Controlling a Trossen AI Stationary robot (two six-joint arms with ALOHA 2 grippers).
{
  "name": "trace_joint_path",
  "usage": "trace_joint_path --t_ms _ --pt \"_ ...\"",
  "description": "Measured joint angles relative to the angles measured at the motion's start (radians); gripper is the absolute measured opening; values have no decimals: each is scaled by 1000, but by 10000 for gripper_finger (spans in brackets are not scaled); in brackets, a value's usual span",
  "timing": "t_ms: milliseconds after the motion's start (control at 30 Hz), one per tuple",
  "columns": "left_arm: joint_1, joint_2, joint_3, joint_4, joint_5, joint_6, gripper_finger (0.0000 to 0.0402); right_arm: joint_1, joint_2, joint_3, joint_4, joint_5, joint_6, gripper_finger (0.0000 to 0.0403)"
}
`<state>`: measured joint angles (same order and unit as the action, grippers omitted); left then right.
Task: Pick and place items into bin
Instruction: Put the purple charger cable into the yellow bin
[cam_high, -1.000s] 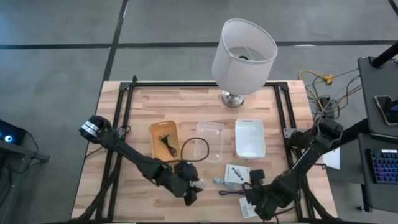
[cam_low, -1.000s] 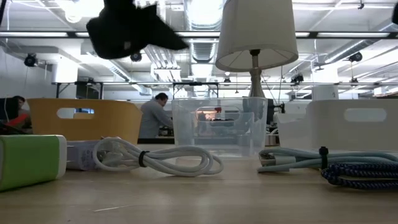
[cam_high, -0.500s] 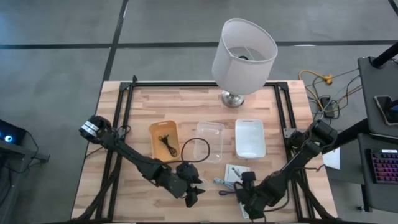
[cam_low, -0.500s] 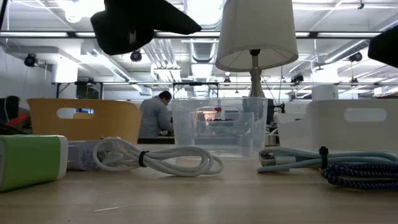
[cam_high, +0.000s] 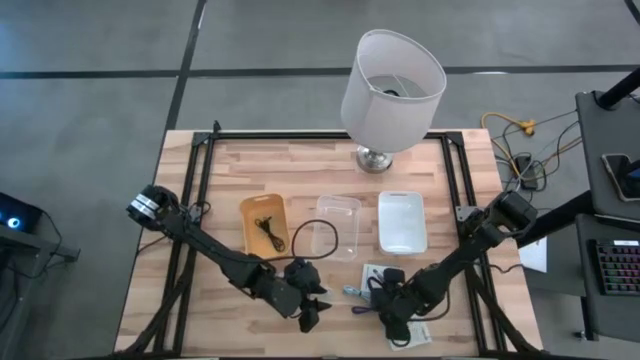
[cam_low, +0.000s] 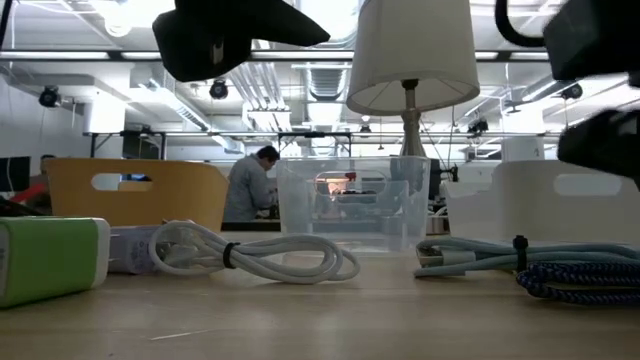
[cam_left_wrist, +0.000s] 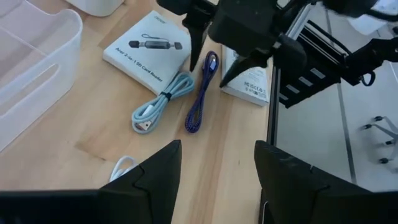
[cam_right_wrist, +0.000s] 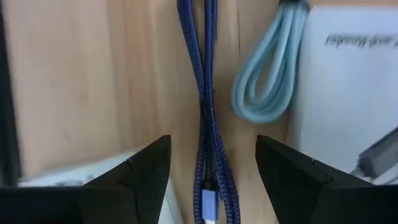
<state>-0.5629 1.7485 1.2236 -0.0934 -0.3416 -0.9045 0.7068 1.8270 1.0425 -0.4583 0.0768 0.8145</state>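
Right End Effector Poised Over Purple Cable

Directly above the braided purple-blue coiled cable (cam_right_wrist: 208, 124), with fingers spread apart to either side of it: the right end effector (cam_high: 385, 312), low over the front of the wooden bench (cam_high: 200, 230). Not yet touching the cable, as far as can be told. Just beside that cable, a pale-blue coiled cable (cam_left_wrist: 160, 104), lying against a white printed card-reader box (cam_left_wrist: 147, 51). On the cable's other side, a second white printed packet (cam_left_wrist: 250, 78), partly under the right arm.

Farther along the front edge, hovering with fingers apart and holding nothing: the left end effector (cam_high: 310, 310). Close by it, a white coiled cable (cam_low: 255, 255) and a green block (cam_low: 50, 258), both resting on the bench.

Behind these, in a row across the middle: an orange plastic bin (cam_high: 264, 223) holding a thin black cable (cam_high: 268, 230), a clear plastic bin (cam_high: 338, 226), and a white plastic bin (cam_high: 402, 222). Between orange and clear bins, a thin black looped cable (cam_high: 312, 232). At the far edge, a white-shaded lamp (cam_high: 392, 78).
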Motion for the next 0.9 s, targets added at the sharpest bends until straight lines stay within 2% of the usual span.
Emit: trace_joint_path --t_ms 167,333,500,600,800,900 --pt "0 0 0 -21 0 3 187 -3 15 -18 39 -4 51 219" --pt "0 0 0 -30 0 4 187 -1 17 -14 26 46 57 205" --pt "1 -1 -1 -29 0 5 186 -4 32 -2 3 150 -9 145" --pt "0 -1 -1 -29 0 5 186 -3 43 4 0 167 -50 103" --pt "0 -3 -1 -28 0 -2 187 3 45 30 -23 113 -126 31" --pt "0 -7 0 -28 -1 -3 186 4 42 69 -70 33 -135 16"
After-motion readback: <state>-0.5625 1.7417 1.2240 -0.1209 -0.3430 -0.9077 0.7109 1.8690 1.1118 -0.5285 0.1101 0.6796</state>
